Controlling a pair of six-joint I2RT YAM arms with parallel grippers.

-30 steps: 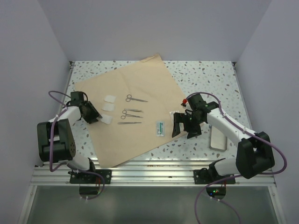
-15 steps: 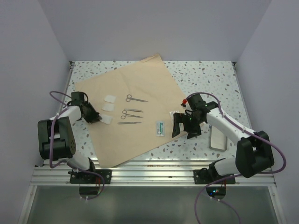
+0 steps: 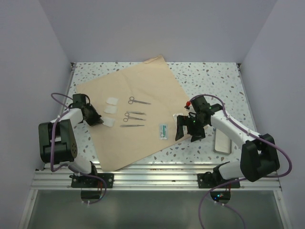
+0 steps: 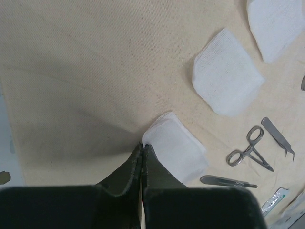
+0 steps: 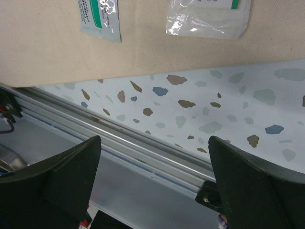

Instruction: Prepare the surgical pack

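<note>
The left hand [image 4: 143,145], jaws shut at the corner of a gauze pad [image 4: 176,148], sits on the surgical pack [image 3: 143,81], a sheet lying flat and unfolded across the desk [image 3: 214,76] with instruments [image 3: 135,114] laid out, so wrapping seemingly remains, while the right hand [image 3: 189,131] gapes wide, empty.

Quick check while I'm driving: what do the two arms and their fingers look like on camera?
The left arm and right arm are alike: white links between bulky black joint housings, with a thin purple cable looping along each. The left gripper and right gripper are black, and their fingers are dark, matte, tapering wedges.
</note>
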